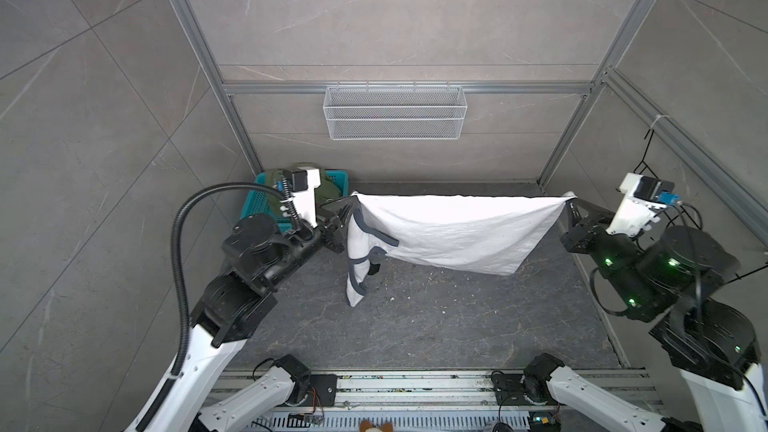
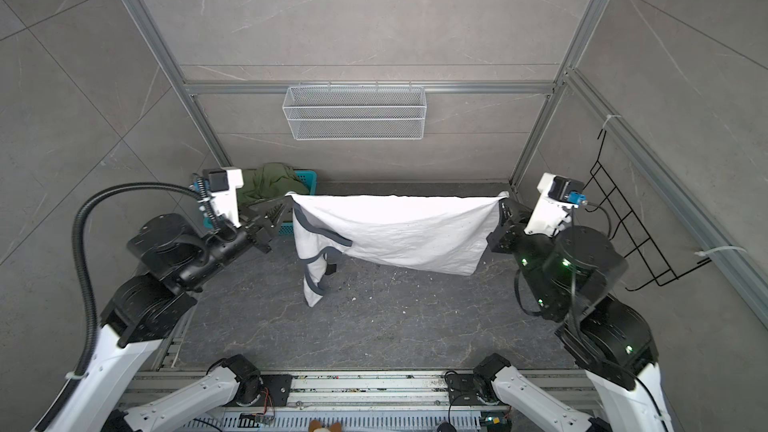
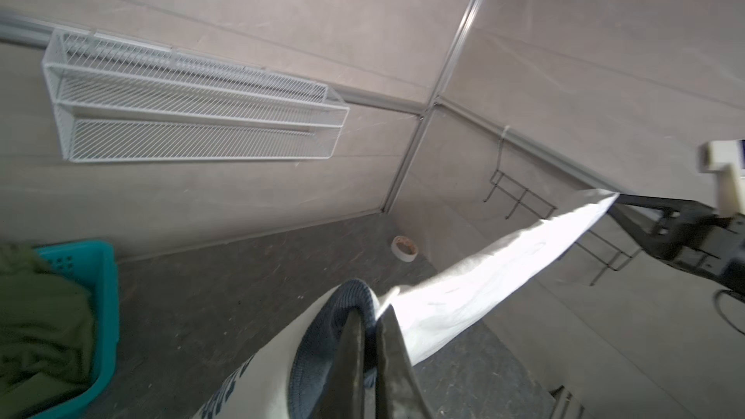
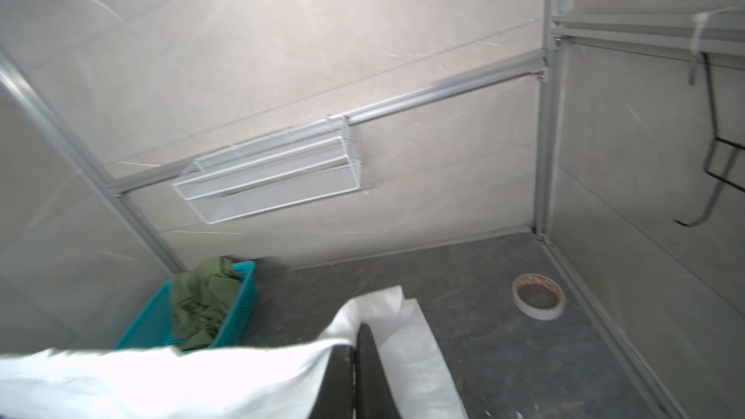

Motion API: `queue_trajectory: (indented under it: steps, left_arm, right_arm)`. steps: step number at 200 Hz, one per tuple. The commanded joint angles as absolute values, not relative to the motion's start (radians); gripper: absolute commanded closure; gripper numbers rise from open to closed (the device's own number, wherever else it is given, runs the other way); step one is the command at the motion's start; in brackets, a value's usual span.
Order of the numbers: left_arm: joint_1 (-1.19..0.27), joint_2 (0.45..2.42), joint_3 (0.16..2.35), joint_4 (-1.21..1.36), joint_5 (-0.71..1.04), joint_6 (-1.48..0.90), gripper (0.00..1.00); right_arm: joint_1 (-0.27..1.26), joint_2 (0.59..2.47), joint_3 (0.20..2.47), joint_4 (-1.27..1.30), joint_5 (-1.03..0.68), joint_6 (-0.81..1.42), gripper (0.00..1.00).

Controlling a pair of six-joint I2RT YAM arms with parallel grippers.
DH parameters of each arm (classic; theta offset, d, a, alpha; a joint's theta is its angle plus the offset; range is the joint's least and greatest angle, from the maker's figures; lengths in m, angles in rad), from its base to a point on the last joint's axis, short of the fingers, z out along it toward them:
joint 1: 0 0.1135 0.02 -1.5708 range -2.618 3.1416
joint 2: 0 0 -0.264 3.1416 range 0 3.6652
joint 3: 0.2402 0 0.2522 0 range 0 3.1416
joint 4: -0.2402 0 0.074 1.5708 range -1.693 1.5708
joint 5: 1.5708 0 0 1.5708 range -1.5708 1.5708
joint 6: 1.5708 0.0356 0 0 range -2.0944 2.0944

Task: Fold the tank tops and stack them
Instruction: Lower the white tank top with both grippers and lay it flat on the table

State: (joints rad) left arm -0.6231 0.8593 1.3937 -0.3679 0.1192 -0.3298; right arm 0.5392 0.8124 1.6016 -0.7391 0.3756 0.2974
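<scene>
Left wrist view shows, very near the lens, the two dark fingers of the left gripper (image 3: 369,318) pressed together on the white tank top (image 3: 483,288), exactly on its blue-grey ribbed trim. The picture edge cuts the fingers. It also cuts a navy print on the cloth beside them, so the print cannot be read. In the right wrist view the right gripper (image 4: 356,334) is closed on the opposite corner of the same shirt. The cloth folds over its tips and partly hides them.

In both top views the shirt hangs in the air between the two grippers, its upper edge nearly straight from one to the other. The body is thin, wrinkled white fabric. The end with the straps hangs down just beside the left gripper, in loops with a dark border. Whether the lowest loop touches the table (image 1: 436,326) I cannot tell. The table is dark grey with pale veins, like stone.

Farther, behind the left gripper, a teal plastic basket (image 4: 238,312) with holes in its walls holds the green tank top (image 4: 201,300), crumpled. Its trim and print are not visible. A roll of tape (image 4: 540,313) lies near the far right corner, seen only in the wrist views. On the back wall a white wire mesh basket (image 1: 395,112) hangs on a metal rail.
</scene>
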Motion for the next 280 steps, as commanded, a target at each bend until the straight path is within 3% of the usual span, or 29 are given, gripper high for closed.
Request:
queue_trajectory:
  steps: [1, 37, 73, 141, 204, 280]
  left_arm:
    - [-0.621, 0.821, 1.464, -0.328, 0.287, -0.318, 1.0]
    - [-0.622, 0.794, 1.472, -0.317, 0.314, -0.35, 1.0]
    - [-0.622, 0.882, 1.449, -0.334, 0.182, -0.343, 1.0]
    - [-0.615, 1.399, 1.5, -0.473, -0.257, -0.354, 1.0]
    - [-0.521, 1.864, 1.691, -0.515, -0.255, -0.393, 1.0]
    - [-0.471, 2.148, 1.992, -0.616, -0.212, -0.379, 0.98]
  right_arm:
    - [0.54, 0.789, 1.689, -0.735, 0.197, 0.266, 1.0]
    - [0.54, 0.788, 1.757, -0.767, 0.164, 0.3, 1.0]
    - [0.54, 0.858, 1.71, -0.791, 0.315, 0.337, 1.0]
    - [0.538, 1.182, 1.523, -0.765, 0.687, 0.408, 1.0]
    - [0.461, 1.616, 1.526, -0.708, 0.762, 0.498, 1.0]
    - [0.374, 1.865, 1.686, -0.681, 0.854, 0.477, 1.0]
